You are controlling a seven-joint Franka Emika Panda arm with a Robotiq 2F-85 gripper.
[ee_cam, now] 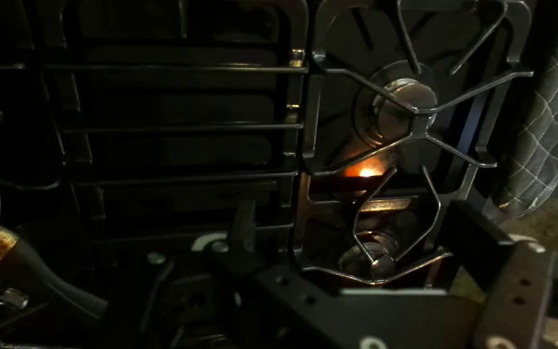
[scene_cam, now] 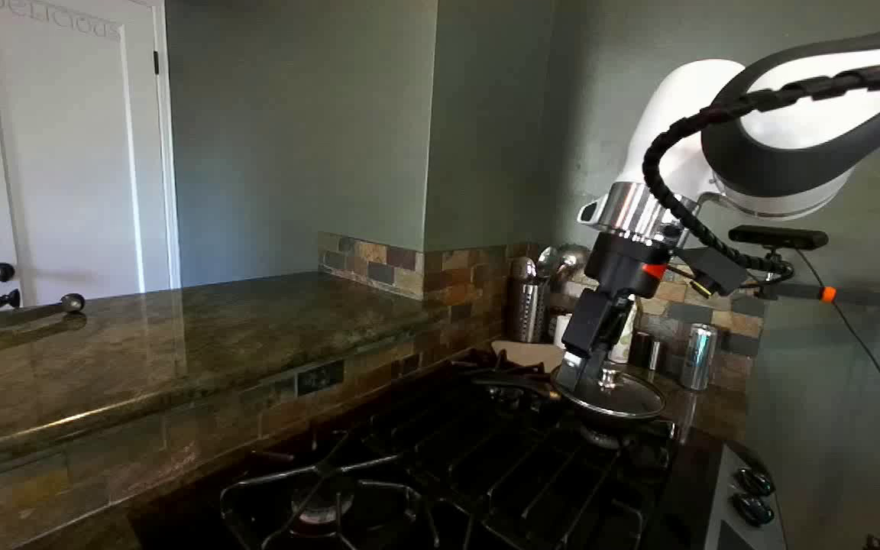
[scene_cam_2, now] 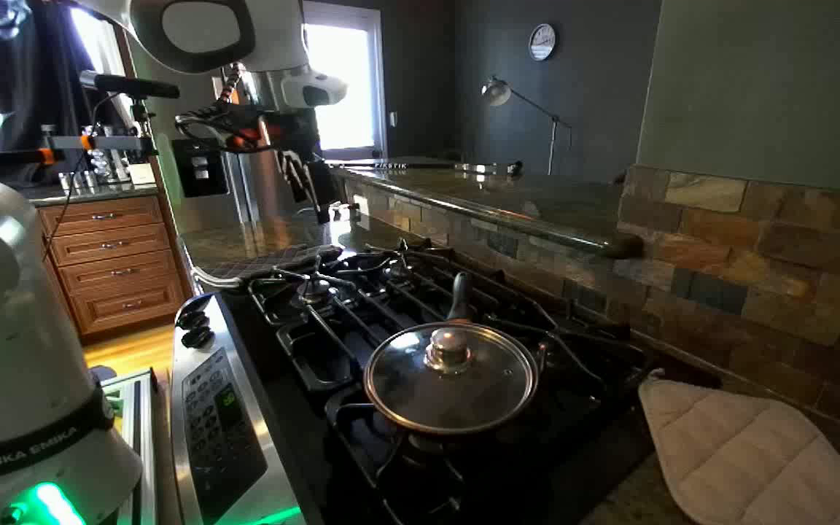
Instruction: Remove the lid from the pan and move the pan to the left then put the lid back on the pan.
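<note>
- The lid (scene_cam_2: 456, 392), glass with a metal rim, sits on the pan (scene_cam: 613, 422), at the near end of the stove (scene_cam_2: 294, 408) in an exterior view; it should be stiff, slick and breakable, best pinched squarely by its central knob (scene_cam_2: 449, 344).
- The pan looks rigid and probably heavier; the handle (scene_cam_2: 459, 295), pointing far there, seems the place to take hold.
- The pincer (ee_cam: 364, 223) is well apart from both, its jaws spread and holding nothing.
- Counted: one lid, one pan, two control dials (scene_cam_2: 197, 337), one pale quilted cloth (scene_cam_2: 759, 445), one dark quilted cloth (ee_cam: 557, 116).
</note>
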